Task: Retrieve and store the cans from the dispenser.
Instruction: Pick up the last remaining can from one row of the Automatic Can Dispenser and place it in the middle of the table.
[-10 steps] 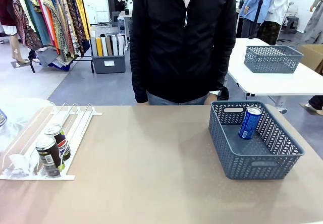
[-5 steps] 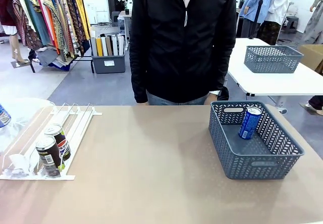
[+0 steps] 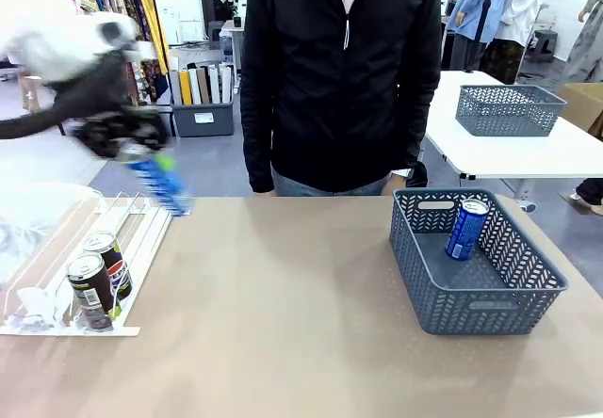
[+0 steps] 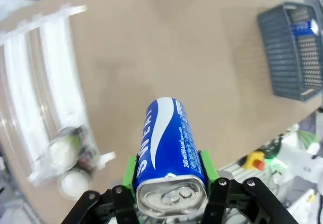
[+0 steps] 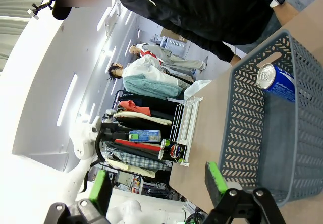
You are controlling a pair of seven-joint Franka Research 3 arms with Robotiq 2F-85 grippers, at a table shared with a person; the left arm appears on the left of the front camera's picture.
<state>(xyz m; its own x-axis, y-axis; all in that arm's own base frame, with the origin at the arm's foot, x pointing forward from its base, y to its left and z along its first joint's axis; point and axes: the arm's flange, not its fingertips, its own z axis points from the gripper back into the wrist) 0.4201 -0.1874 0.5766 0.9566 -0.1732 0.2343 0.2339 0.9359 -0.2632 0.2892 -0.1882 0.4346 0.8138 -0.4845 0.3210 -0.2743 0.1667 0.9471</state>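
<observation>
My left gripper [image 3: 151, 166] is shut on a blue can [image 3: 162, 183] and holds it, blurred, in the air above the far end of the dispenser [image 3: 141, 225]. In the left wrist view the blue can [image 4: 168, 143] sits between the green pads of that gripper [image 4: 169, 172], high over the table. Two dark cans [image 3: 91, 282] [image 3: 110, 256] stand in the dispenser's front right lane. Another blue can [image 3: 466, 230] leans inside the grey basket [image 3: 471, 305]. My right gripper [image 5: 157, 184] is open with nothing in it, off to the side of the basket [image 5: 250, 133].
A person in a black jacket [image 3: 339, 79] stands at the far side, hands off the table. The dispenser [image 4: 48, 93] lies at the table's left, the basket [image 4: 282, 52] at the right. Bare tan tabletop [image 3: 283, 296] stretches between them.
My left arm has swung into the front view from the left, carrying the blue can rightward over the dispenser. The other cans and the basket have not moved.
</observation>
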